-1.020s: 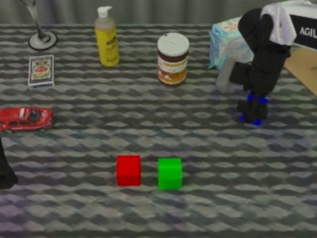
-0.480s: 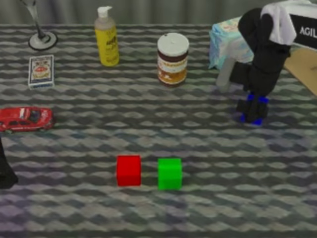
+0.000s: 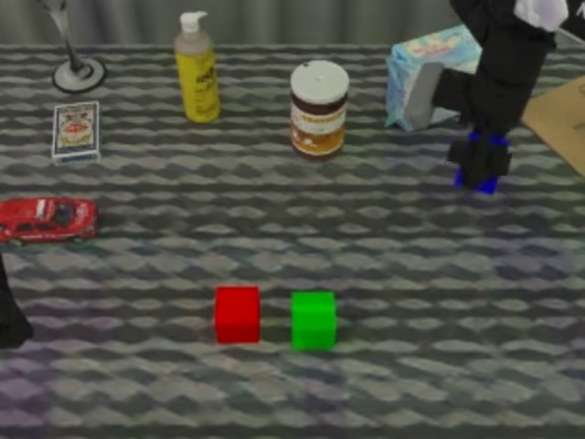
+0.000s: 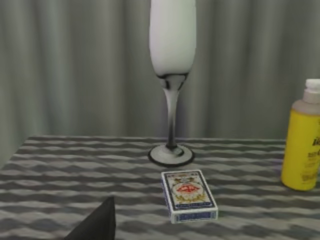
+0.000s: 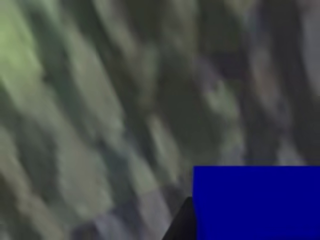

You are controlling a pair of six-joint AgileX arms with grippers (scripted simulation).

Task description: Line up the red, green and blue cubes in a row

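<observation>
While red cube and green cube already sit side by side near the tabletop's front edge, my right end effector pinches the blue cube near the back right; placing it is left.

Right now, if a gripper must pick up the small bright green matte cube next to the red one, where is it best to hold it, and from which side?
Come from straight above the small bright green matte cube. Close on its far and near faces: the small bright red matte cube stands close on its left, leaving little room for a finger. The flat, upright faces should suit two fingers.
</observation>
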